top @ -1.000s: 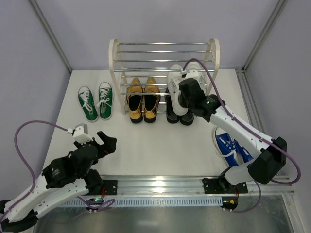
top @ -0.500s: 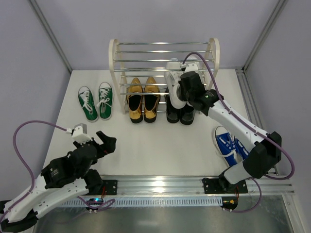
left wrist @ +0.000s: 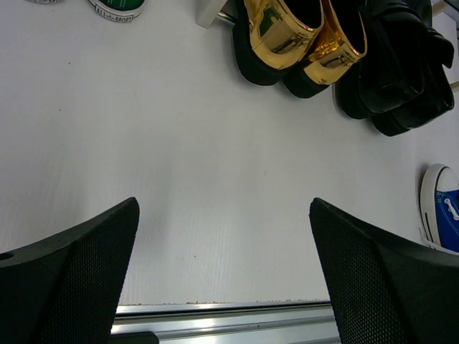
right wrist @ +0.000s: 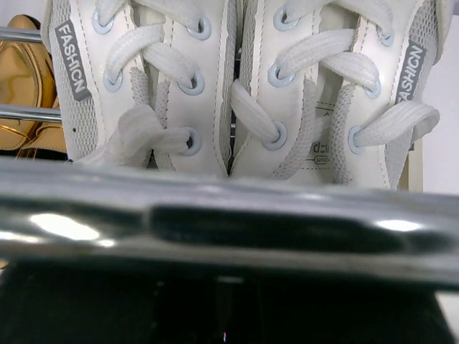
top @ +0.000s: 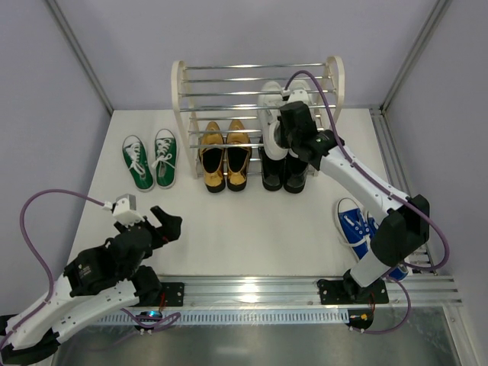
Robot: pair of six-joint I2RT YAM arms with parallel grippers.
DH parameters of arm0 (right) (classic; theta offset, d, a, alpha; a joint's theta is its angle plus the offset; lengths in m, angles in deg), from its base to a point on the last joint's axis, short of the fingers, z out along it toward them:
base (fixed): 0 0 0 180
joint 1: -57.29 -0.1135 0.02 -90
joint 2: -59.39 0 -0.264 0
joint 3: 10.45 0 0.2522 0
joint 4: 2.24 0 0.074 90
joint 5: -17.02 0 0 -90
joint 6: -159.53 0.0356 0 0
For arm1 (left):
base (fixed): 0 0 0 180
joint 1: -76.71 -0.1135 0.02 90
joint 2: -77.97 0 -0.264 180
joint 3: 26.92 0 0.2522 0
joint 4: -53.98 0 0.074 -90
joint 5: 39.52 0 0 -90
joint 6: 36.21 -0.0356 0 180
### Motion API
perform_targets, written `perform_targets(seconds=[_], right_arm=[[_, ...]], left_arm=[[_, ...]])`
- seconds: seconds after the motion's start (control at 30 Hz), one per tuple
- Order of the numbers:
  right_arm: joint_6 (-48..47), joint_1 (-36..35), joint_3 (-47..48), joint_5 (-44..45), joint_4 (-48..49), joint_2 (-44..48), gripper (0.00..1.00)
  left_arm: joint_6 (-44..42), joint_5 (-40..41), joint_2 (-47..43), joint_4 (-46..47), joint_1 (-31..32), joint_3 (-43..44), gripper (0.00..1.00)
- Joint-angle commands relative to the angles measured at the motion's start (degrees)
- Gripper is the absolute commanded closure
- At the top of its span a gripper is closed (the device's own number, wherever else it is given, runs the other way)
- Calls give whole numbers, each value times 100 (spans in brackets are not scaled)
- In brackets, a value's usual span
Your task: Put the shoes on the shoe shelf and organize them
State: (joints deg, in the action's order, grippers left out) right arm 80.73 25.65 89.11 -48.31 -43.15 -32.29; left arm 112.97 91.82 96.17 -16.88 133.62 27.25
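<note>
The right tool (top: 288,131) is placing the white sneakers (right wrist: 208,72) on the shoe shelf (top: 180,95); I cannot tell whether it grips them. Next, they likely need settling on the rods. The left tool (top: 166,223) hangs released.

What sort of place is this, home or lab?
Likely a lab robot cell, not a home: a white table boxed in by plain grey walls and metal posts, with a mounting rail at its near edge.
</note>
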Motion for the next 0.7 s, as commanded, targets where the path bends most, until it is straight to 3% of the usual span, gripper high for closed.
perform_targets(seconds=[0.0, 0.1, 0.17, 0.2, 0.23, 0.37, 0.47, 0.67], right_arm=[[110, 105, 376, 223, 966, 71, 96], [137, 114, 297, 372, 1072, 80, 96], [119, 105, 262, 390, 1125, 115, 89], [136, 105, 262, 381, 1125, 115, 79], [145, 105, 227, 381, 1116, 141, 63], [154, 105, 8, 337, 1274, 396, 37], [154, 105, -177, 328, 1353, 659, 29], [154, 44, -598, 276, 1319, 1371, 21]], left_arm=[[32, 128, -71, -91, 14, 222, 1], [41, 120, -106, -91, 22, 222, 0], [33, 120, -88, -99, 22, 231, 0], [32, 120, -79, -91, 22, 231, 0], [24, 120, -79, -91, 14, 231, 0], [24, 111, -62, -73, 14, 249, 0], [24, 111, -53, -64, 14, 258, 1], [-38, 111, 26, 32, 22, 284, 0]])
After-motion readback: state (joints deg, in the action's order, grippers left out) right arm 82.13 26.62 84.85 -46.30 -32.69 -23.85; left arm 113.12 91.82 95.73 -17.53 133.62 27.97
